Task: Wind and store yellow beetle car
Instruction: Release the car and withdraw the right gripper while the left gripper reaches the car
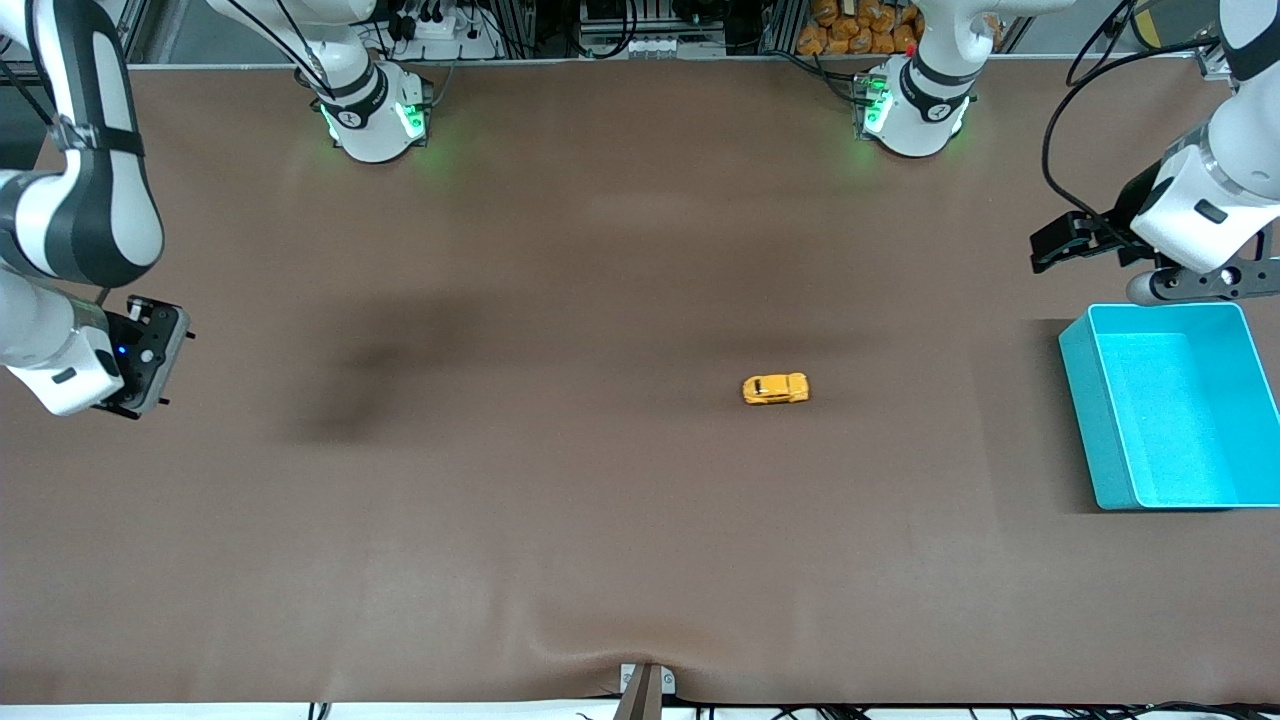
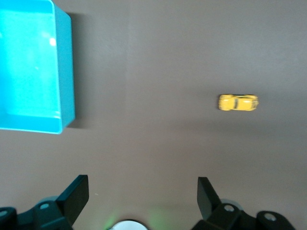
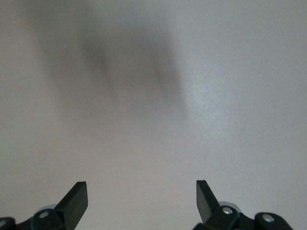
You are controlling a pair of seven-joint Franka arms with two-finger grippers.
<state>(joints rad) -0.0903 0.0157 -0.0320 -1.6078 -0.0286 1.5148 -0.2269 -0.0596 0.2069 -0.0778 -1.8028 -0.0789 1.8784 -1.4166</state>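
Nothing done yet: I see car [image 1: 775, 389] untouched on table, bin [image 1: 1085, 420] empty; left gripper [image 2: 143, 197] over table by bin and right gripper [image 3: 141, 199] at its own end, both wide, holding nothing; wind & store both left

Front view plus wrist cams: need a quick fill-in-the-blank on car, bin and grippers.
1. The yellow beetle car rests on the ___.
2. The teal bin holds ___.
3. The left gripper hangs with its jaws ___.
4. The right gripper waits at its own end of the table, holding ___.

Missing words: table; nothing; open; nothing
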